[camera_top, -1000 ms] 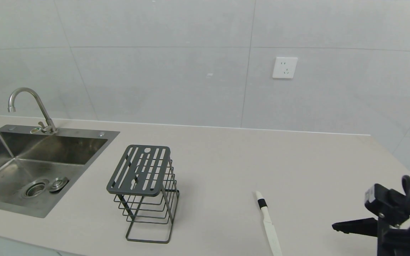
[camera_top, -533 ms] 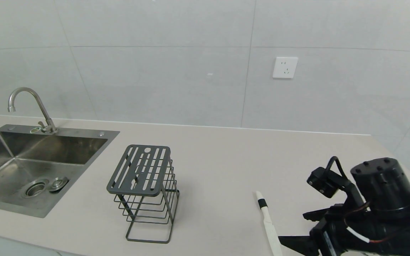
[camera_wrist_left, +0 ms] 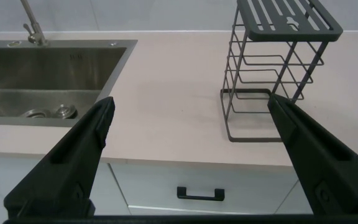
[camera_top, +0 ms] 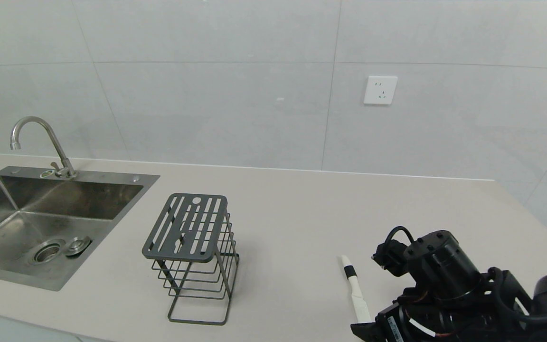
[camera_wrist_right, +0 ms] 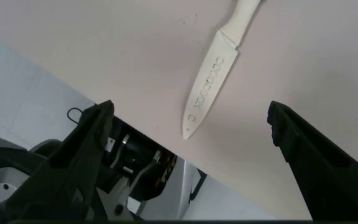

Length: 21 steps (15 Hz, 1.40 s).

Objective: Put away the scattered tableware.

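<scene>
Swinging in fast, your right gripper (camera_wrist_right: 190, 111) now hangs wide open over the white knife (camera_top: 354, 288), lying flat on the countertop (camera_top: 297, 213) right of the wire rack (camera_top: 191, 259); grasp comes next.

Right arm (camera_top: 449, 285), matte black all over: round joint housing (camera_top: 437, 259) ringed with small screws, a black cable (camera_top: 393, 233) looping above it, a white label (camera_top: 391, 327) and a thin white wire (camera_top: 417, 325) below. Left hand (camera_wrist_left: 190, 102) and right hand (camera_wrist_right: 190, 109) carry black wedge-shaped fingers.
</scene>
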Tool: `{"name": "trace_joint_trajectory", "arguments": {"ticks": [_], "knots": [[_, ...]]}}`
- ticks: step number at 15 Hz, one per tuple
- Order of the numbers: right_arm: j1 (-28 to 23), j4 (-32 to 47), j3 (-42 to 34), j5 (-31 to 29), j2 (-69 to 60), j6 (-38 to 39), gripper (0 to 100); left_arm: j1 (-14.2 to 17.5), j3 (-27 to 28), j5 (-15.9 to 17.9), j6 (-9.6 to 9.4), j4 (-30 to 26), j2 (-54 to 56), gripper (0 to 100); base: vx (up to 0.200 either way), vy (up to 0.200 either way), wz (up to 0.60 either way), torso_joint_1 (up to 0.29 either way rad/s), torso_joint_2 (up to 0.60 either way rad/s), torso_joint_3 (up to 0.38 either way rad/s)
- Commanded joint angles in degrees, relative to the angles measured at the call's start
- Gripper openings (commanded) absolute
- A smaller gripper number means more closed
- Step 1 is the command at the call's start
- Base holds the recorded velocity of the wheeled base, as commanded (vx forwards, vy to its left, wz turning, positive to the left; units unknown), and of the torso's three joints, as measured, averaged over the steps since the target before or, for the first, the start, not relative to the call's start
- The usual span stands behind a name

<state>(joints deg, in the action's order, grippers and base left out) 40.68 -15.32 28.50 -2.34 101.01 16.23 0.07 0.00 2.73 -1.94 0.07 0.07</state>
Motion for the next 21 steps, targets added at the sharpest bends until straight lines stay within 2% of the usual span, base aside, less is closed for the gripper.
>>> {"name": "trace_joint_trajectory", "arguments": {"ticks": [1,3,9,21], "knots": [[0.5,-2.0,1.8,-1.1,4.9,-0.1,100,0.0,0.0,0.0,0.0,0.0,-0.1,100,0.0,0.0,0.0,0.0,0.0,0.0],[0.4,-6.1,2.7,-4.6,10.0,-0.1,100,0.0,0.0,0.0,0.09,0.0,-0.1,100,0.0,0.0,0.0,0.0,0.0,0.0],[-1.3,-6.9,5.6,-9.3,16.9,-0.4,100,0.0,0.0,0.0,0.09,0.0,-0.1,100,0.0,0.0,0.0,0.0,0.0,0.0],[-1.0,-7.0,8.5,-9.3,20.5,-0.3,100,-0.1,0.0,0.0,0.09,0.0,-0.1,100,0.0,0.0,0.0,0.0,0.0,0.0]]}}
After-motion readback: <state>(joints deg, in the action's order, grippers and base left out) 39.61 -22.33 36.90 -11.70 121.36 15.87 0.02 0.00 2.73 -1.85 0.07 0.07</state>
